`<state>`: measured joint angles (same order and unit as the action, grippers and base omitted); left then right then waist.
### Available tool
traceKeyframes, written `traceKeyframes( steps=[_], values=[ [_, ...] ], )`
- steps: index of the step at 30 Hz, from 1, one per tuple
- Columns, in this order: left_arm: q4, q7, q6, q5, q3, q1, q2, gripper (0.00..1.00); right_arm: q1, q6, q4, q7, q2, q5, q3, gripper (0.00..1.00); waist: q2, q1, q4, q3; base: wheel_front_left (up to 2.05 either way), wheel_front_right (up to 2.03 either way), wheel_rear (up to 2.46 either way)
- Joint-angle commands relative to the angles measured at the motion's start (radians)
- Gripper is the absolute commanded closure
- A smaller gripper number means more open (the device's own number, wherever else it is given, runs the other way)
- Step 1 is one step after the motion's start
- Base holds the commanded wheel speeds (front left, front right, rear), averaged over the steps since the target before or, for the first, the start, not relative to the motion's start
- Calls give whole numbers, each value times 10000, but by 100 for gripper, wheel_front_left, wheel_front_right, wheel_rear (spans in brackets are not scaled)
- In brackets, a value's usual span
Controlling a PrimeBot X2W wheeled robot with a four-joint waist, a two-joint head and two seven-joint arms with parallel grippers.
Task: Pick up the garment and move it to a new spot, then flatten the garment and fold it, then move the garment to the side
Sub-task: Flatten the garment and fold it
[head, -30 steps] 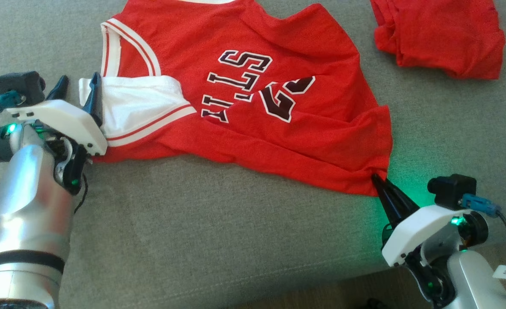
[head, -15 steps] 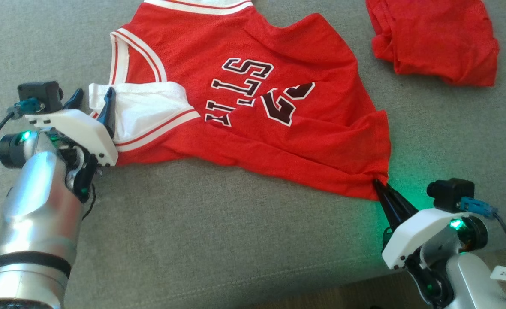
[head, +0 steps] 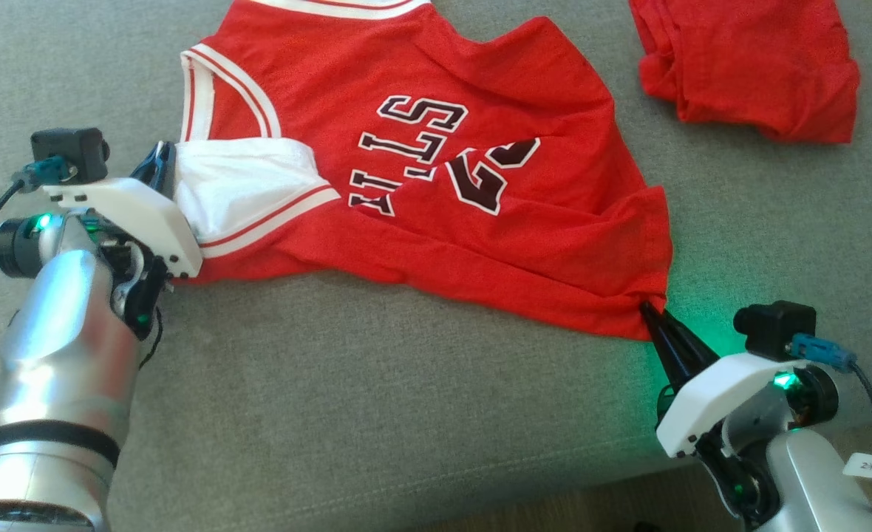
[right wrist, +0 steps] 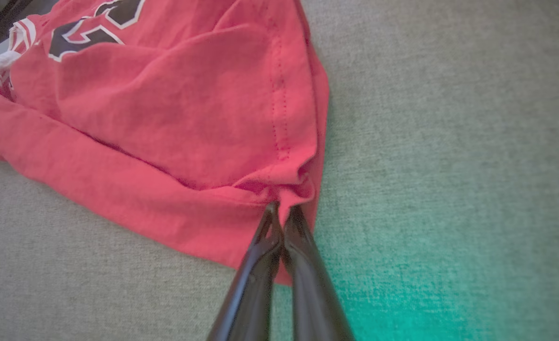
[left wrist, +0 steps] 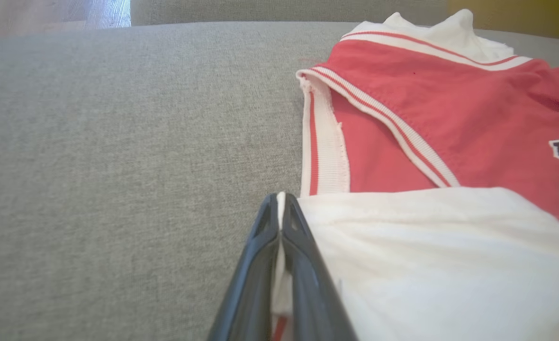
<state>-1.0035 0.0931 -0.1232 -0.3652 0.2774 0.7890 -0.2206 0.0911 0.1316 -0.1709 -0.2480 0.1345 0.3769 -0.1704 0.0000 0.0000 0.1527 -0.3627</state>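
The red jersey (head: pixel 436 185) lies spread on the grey cushion (head: pixel 369 399), back from its front edge. The left gripper (left wrist: pixel 279 201) is pinched tight on the jersey's white fabric at its left side. The right gripper (right wrist: pixel 282 208) is clamped on the red hem corner nearest the front edge. Another red cloth (head: pixel 746 66), perhaps folded, sits far right.

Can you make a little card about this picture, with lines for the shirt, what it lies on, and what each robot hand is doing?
garment: red jersey, white trim, dark letters, spread out but wrinkled
lying on: grey cushion
left gripper: shut on the jersey's white edge
right gripper: shut on a red hem corner of the jersey
also there: crumpled red cloth, apart from the jersey, far right
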Motion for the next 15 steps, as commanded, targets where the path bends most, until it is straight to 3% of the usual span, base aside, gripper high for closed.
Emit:
traceKeyframes(
  steps=[1, 9, 15],
  values=[
    [71, 47, -12, -113, -191, 222, -390, 100, 114, -9, 195, 71, 20, -8, -160, 100, 0, 0, -34, 37, 0, 0, 0],
    [571, 1134, -53, -479, -135, -18, -188, 100, 422, -9, 333, 400, 347, -161, 21, 100, 0, 0, -494, 664, 0, 0, 0],
    [2395, 1642, -70, -728, 91, -595, -200, 100, 1065, -9, 763, 789, 1081, -476, 28, 100, 0, 0, -1107, 1389, 0, 0, 0]
  ],
)
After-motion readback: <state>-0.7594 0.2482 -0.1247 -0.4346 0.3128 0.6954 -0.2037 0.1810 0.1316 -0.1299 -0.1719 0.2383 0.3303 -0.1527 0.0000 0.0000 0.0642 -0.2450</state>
